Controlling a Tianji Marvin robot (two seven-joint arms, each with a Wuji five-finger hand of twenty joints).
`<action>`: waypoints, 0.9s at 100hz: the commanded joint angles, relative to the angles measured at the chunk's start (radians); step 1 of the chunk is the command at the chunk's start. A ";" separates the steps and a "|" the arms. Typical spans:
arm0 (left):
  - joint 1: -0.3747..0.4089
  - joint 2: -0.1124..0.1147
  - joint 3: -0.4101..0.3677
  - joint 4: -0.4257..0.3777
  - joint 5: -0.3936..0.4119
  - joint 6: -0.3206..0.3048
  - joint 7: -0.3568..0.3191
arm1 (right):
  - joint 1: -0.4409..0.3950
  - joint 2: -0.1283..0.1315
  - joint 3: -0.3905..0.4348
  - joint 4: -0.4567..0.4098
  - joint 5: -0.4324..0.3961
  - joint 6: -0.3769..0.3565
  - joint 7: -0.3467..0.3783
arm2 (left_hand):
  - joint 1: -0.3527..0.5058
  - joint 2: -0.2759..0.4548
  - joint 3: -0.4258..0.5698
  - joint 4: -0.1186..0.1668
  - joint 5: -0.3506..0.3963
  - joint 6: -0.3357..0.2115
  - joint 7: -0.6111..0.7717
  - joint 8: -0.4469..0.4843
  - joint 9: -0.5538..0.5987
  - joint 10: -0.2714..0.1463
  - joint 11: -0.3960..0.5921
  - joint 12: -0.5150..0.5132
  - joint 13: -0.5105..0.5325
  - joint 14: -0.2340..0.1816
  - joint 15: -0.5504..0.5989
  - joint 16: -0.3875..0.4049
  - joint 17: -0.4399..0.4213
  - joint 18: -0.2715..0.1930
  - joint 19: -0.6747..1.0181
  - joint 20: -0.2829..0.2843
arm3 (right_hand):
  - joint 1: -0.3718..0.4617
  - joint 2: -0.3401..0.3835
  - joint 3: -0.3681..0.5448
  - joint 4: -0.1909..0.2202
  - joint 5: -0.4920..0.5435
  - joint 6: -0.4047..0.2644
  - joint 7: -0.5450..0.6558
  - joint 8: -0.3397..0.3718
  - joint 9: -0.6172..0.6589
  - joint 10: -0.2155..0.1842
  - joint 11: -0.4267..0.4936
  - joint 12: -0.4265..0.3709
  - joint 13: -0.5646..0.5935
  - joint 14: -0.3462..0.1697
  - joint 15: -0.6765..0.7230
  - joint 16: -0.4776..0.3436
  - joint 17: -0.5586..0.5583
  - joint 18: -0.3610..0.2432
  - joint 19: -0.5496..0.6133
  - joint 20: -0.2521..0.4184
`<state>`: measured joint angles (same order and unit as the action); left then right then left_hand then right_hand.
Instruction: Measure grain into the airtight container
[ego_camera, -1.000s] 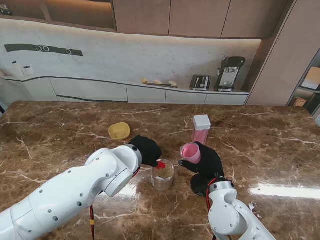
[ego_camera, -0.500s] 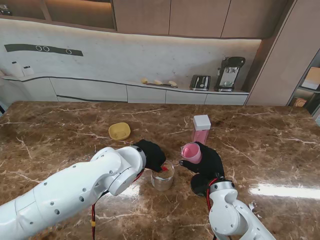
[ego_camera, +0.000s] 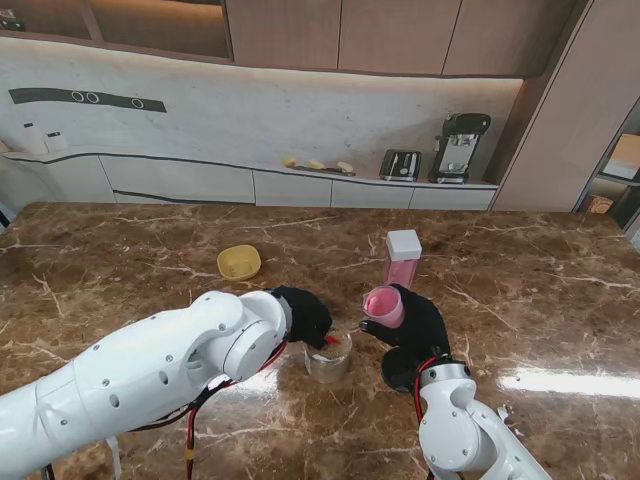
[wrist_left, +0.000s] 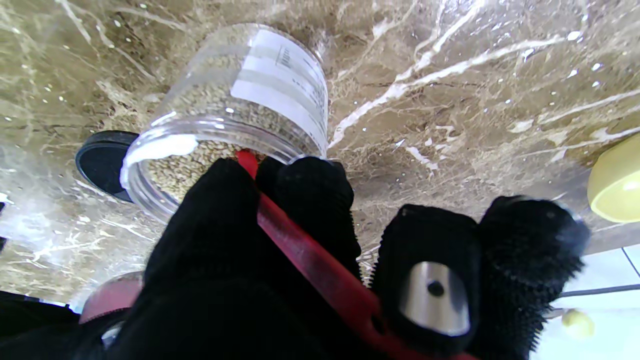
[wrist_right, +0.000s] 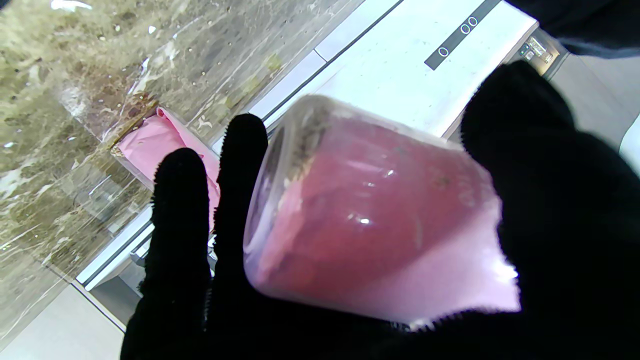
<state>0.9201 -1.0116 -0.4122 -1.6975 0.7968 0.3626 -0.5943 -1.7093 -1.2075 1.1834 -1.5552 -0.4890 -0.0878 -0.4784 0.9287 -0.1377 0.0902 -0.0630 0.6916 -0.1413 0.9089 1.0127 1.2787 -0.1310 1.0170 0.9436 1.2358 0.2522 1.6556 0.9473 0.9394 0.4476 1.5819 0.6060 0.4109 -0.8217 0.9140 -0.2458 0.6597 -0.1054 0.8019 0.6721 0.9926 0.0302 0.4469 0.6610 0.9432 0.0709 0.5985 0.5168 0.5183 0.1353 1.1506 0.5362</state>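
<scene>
Jar (ego_camera: 328, 355): clear, holds grain, on marble table (ego_camera: 520, 290).
Left hand (ego_camera: 303, 316): fingers closed around red scoop (wrist_left: 305, 250), dipping into jar.
Right hand (ego_camera: 415, 325): beside jar, clasping pink cup (ego_camera: 382, 305).

A: How is the light?

B: Bright and even. A lit strip under the wall cabinets (ego_camera: 300, 72) washes the back wall, and the marble table (ego_camera: 120, 260) throws white glare patches, strongest at the right.

A: Sharpness?

B: The stand view is crisp, its edges slightly bowed. In the wrist views the black left hand (wrist_left: 280, 260) is soft, and the pink cup (wrist_right: 370, 220) is blurred and milky.
</scene>
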 joint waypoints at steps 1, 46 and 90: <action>0.003 0.002 -0.006 0.011 -0.011 0.011 -0.005 | -0.008 -0.003 -0.001 0.006 0.004 0.001 0.010 | 0.002 0.002 0.016 0.028 0.016 -0.029 0.005 0.025 0.076 -0.031 0.035 0.004 0.030 -0.022 0.111 -0.007 0.010 -0.003 0.075 -0.010 | 0.088 0.158 0.183 -0.007 0.047 -0.122 0.078 0.008 0.023 -0.068 0.027 -0.004 0.001 -0.038 -0.004 0.003 -0.012 -0.021 -0.013 -0.020; 0.034 0.000 -0.063 0.031 -0.184 0.089 0.012 | -0.005 -0.003 -0.004 0.011 0.004 0.002 0.011 | 0.023 0.025 -0.022 0.030 0.000 -0.037 -0.008 0.065 0.075 -0.026 0.015 0.020 0.030 -0.022 0.108 -0.007 -0.007 0.006 0.077 0.001 | 0.086 0.159 0.182 -0.008 0.047 -0.122 0.078 0.008 0.022 -0.068 0.026 -0.005 -0.001 -0.038 -0.005 0.003 -0.013 -0.022 -0.015 -0.020; 0.088 -0.012 -0.139 0.048 -0.283 0.125 0.046 | -0.001 -0.003 -0.005 0.013 0.003 0.005 0.011 | 0.030 0.030 -0.036 0.032 0.000 -0.034 -0.006 0.069 0.076 -0.023 0.009 0.030 0.030 -0.022 0.107 -0.006 -0.010 0.013 0.079 0.006 | 0.087 0.159 0.182 -0.007 0.047 -0.121 0.078 0.008 0.022 -0.068 0.026 -0.006 0.000 -0.038 -0.005 0.003 -0.015 -0.023 -0.019 -0.021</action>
<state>0.9903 -1.0213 -0.5427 -1.6587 0.5123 0.4840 -0.5595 -1.7060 -1.2075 1.1799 -1.5467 -0.4891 -0.0871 -0.4786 0.9287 -0.1361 0.0778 -0.0630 0.6915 -0.1561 0.8960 1.0607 1.2787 -0.1311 1.0170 0.9553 1.2358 0.2522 1.6556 0.9470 0.9249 0.4476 1.5837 0.6059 0.4108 -0.8217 0.9141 -0.2458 0.6597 -0.1054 0.8019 0.6721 0.9926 0.0302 0.4469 0.6610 0.9432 0.0709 0.5983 0.5168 0.5096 0.1353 1.1501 0.5362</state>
